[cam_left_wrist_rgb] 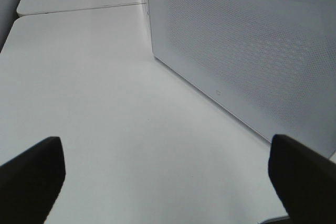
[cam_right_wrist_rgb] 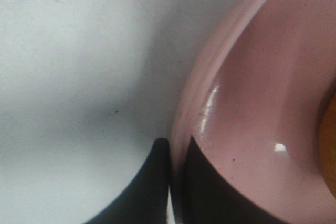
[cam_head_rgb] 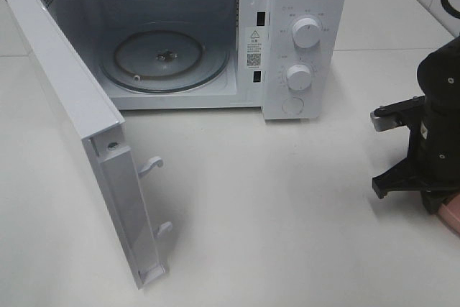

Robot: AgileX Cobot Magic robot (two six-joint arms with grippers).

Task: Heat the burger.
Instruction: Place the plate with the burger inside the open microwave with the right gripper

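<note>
Burger (cam_right_wrist_rgb: 329, 145): just a golden-brown sliver of bun in view, sitting on glossy round pink plate (cam_right_wrist_rgb: 252, 108) at right edge of white desk (cam_head_rgb: 287, 213). Probably soft, light, apt to slide; better carried by stiff plate rim, now pinched between fingers of black right gripper (cam_right_wrist_rgb: 176, 153). Fingers of left gripper (cam_left_wrist_rgb: 165, 145) spread wide, holding nothing.

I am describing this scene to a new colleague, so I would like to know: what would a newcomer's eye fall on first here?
First, the white microwave at the back of the table, its door swung wide open and the glass turntable bare. Next, at the right edge, the right fingers pinched shut on the rim of a pink plate.
</note>
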